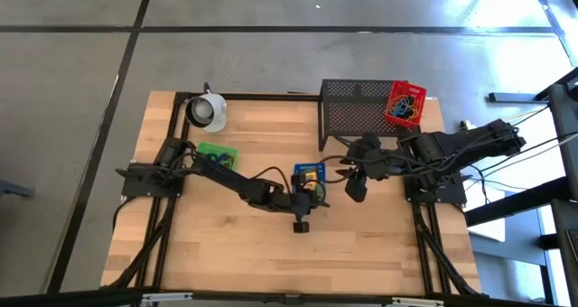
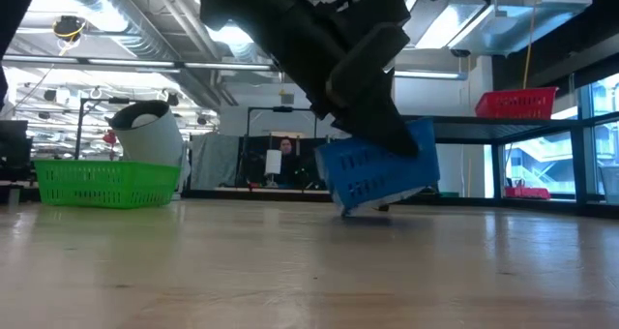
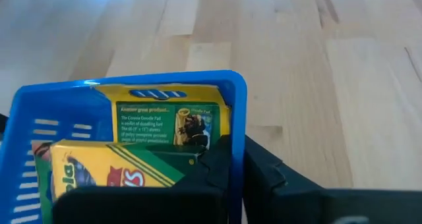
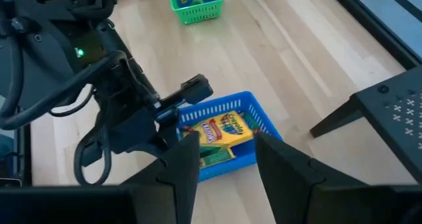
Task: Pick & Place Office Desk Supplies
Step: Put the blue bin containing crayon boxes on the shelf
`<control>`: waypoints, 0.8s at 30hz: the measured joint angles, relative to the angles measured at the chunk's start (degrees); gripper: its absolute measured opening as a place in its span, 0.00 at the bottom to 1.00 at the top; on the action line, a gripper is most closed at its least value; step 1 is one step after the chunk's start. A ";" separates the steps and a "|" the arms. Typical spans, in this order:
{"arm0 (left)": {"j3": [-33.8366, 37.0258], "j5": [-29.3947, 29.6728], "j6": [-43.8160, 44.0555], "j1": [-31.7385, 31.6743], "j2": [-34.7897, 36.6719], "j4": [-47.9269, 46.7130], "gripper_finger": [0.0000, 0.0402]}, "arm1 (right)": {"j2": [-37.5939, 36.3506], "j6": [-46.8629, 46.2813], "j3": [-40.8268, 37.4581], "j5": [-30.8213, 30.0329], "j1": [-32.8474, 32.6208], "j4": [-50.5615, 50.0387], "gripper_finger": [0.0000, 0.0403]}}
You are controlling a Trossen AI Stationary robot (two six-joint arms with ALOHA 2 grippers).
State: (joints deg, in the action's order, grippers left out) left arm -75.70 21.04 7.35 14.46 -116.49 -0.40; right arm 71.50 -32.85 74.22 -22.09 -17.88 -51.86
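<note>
A blue basket [image 1: 310, 173] [image 2: 382, 169] with two yellow-green crayon boxes [image 3: 165, 122] [image 4: 224, 130] inside is at the table's middle. My left gripper [image 1: 305, 190] [image 3: 231, 161] is shut on the basket's near wall. My right gripper [image 1: 355, 188] [image 4: 227, 161] hovers open just right of and above the basket, touching nothing. A green basket [image 1: 218, 153] [image 4: 194, 1] of coloured rubber-band loops stands on the table toward the far left. My left gripper holds the blue basket by a side wall [image 3: 236, 145], near a corner. One finger [image 3: 211, 168] is inside the basket and one [image 3: 270, 174] outside. The basket sits tilted in the hold: one side is raised and its low corner [image 2: 350, 209] is at the tabletop.
A white cup [image 1: 207, 111] [image 2: 150, 135] lies at the far left. The black wire-mesh rack [image 1: 357, 108] stands at the far edge with a red basket [image 1: 405, 105] [image 2: 517, 104] on its right end. The near half of the table shows bare wood.
</note>
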 joint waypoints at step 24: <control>1.50 2.40 18.08 6.29 21.77 -41.72 0.35 | 16.46 7.15 0.00 2.93 -6.15 0.69 0.37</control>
State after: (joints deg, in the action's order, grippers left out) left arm -74.20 23.44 25.43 20.75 -94.72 -42.12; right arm 87.96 -25.70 74.22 -19.16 -24.03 -51.17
